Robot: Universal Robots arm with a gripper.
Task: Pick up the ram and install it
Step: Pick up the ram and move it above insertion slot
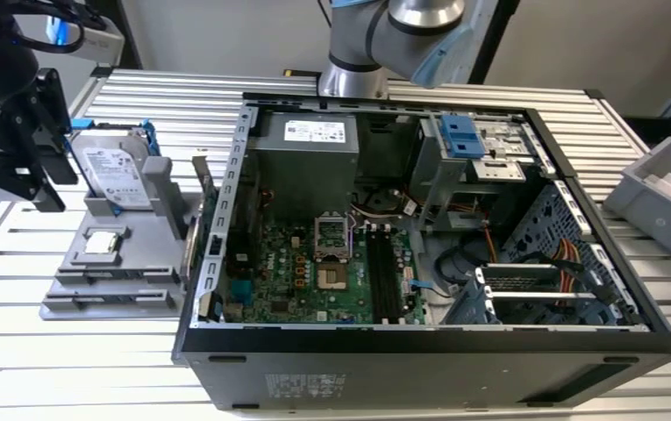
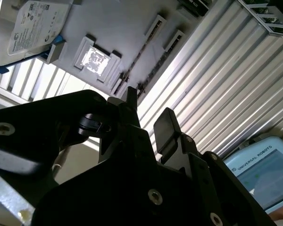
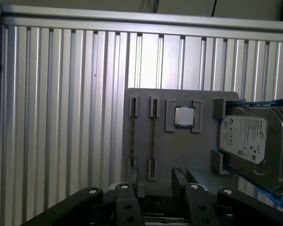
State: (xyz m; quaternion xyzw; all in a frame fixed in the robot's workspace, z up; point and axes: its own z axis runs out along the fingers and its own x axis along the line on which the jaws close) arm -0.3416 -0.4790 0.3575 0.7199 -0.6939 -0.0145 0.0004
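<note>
The ram is a thin stick standing on edge in a slot of the grey holder. A second thin stick stands in the slot beside it. In the second wrist view the two sticks run as thin lines, the ram among them. My gripper hovers above the holder's slot end, open, with nothing between its fingers. In the exterior view the gripper hangs at that view's left, over the holder. The motherboard's long black slots lie inside the open computer case.
On the holder a silver hard drive in a blue frame and a small square silver chip sit beside the sticks. The ribbed metal table surrounds it. A grey bin stands at the exterior view's right. The arm's base rises behind the case.
</note>
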